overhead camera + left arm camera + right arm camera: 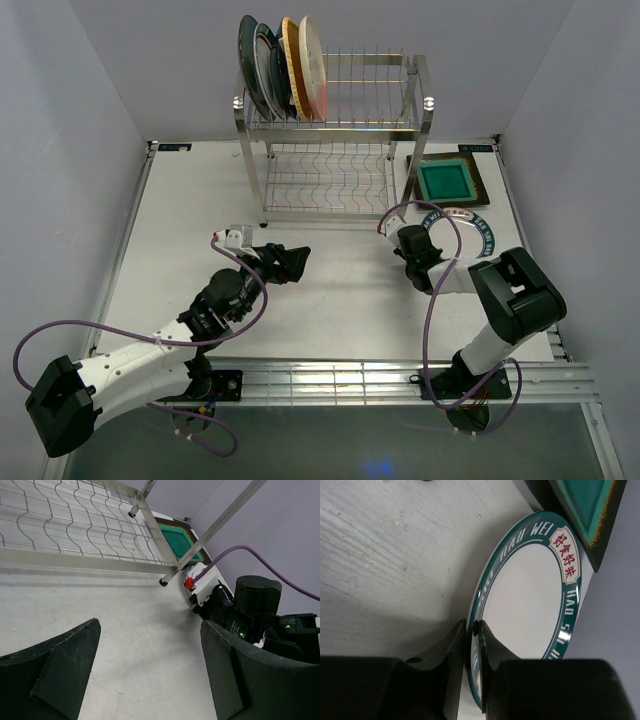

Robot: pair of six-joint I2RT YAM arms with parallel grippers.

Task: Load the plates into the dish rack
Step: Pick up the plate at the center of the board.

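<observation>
pinching the rim of the white teal-rimmed plate (pixel 530 600), the right fingers (pixel 452 650) sit one on each side of its edge, closed on it, near the tabletop's (pixel 200 200) right edge. the green square plate (pixel 446 181) lies just beyond it. the left fingers (pixel 65 670) stand wide apart, holding nothing, before the dish rack (pixel 330 150), where five plates (pixel 280 70) stand upright at the top left. the gripped plate's lower rim is cut off in the wrist view.

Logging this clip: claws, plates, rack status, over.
Right claw clamped on rim of teal-rimmed white plate. Left claw open, empty. Five plates in dish rack; green square plate unracked. Nothing blocking.
</observation>
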